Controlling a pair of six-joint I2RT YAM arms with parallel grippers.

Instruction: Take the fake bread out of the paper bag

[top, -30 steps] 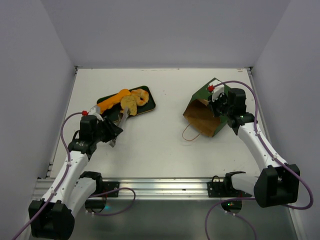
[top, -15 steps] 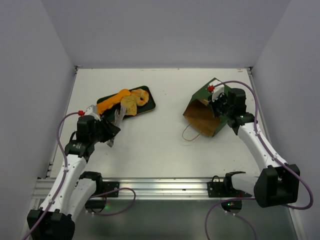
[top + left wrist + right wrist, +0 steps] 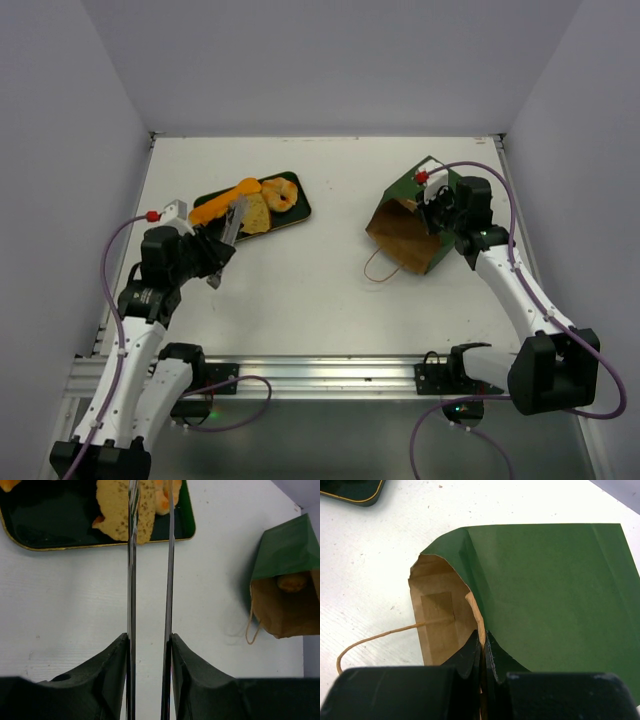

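Note:
The paper bag [image 3: 412,225] lies on its side at the right, mouth toward the near left, brown inside. My right gripper [image 3: 482,647] is shut on the bag's upper rim [image 3: 475,610]. In the left wrist view a golden roll [image 3: 292,581] sits inside the bag [image 3: 285,550]. An orange loaf [image 3: 225,203], a tan slice [image 3: 256,213] and a round roll [image 3: 280,193] rest on the dark green tray [image 3: 302,208]. My left gripper [image 3: 149,640] squeezes thin metal tongs [image 3: 132,570], whose blades stand apart with nothing between them. Their tips reach over the slice [image 3: 115,510].
The bag's twine handle [image 3: 375,268] loops onto the white table in front of its mouth. Grey walls close in the table on the left, back and right. A metal rail [image 3: 320,375] runs along the near edge between the arm bases.
My left arm has risen, and the tongs have swung with it. The tan slice stays on the tray. The right arm and bag have not moved.

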